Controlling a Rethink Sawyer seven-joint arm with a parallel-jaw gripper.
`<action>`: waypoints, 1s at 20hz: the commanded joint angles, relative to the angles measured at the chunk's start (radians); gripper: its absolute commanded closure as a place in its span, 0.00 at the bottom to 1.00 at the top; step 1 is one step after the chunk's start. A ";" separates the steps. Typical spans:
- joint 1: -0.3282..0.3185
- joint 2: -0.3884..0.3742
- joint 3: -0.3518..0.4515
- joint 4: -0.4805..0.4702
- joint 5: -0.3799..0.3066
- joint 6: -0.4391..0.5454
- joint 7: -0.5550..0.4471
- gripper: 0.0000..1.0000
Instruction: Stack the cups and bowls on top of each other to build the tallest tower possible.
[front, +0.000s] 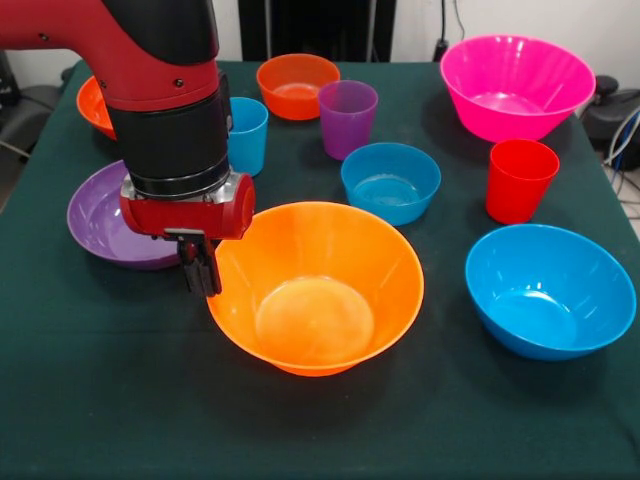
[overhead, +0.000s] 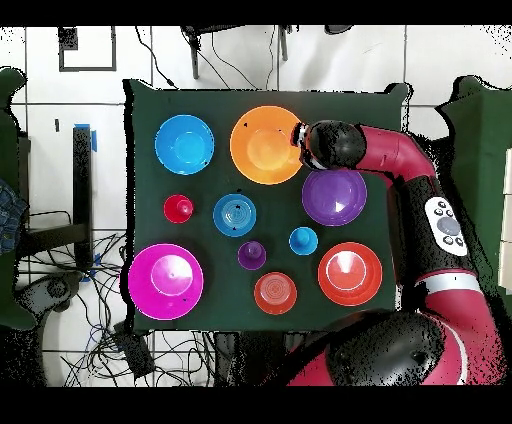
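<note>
the arm reaches down over the dark green bench (front: 90, 400) and its end effector (front: 199, 268) hangs at the outer rim of the large orange bowl (front: 316, 290), on the side facing the purple bowl (front: 105, 218). the dark fingertips (front: 201, 275) sit close against the rim, but whether they are spread, pressed together or pinching the rim cannot be told from either view. in the overhead view the end effector (overhead: 300, 136) meets the same bowl (overhead: 263, 145) at its edge, with the purple bowl (overhead: 334, 197) just beside it.

nothing is stacked: every piece stands on its own on the cloth. the large orange bowl is upright and empty near the middle of the front of the bench. the large blue bowl (front: 549, 290) sits beside it, apart, and the red cup (front: 519, 180) stands upright between that bowl and the large pink bowl (front: 516, 86) at the far corner. the small blue bowl (front: 390, 182) lies just behind the large orange one, with the purple cup (front: 347, 118) near it and the small orange bowl (front: 297, 85) farther back. the light blue cup (front: 246, 135) stands partly hidden behind the arm's black wrist, and the red-orange bowl (front: 93, 106) shows only as a sliver at the arm's other side; from above it (overhead: 350, 273) is seen whole, near the bench edge closest to the robot's base.
</note>
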 joint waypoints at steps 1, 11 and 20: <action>0.016 -0.018 0.031 -0.011 -0.078 0.130 -0.303 1.00; 0.018 -0.035 0.034 -0.010 -0.072 0.145 -0.305 1.00; 0.018 -0.060 0.057 -0.019 -0.060 0.164 -0.307 1.00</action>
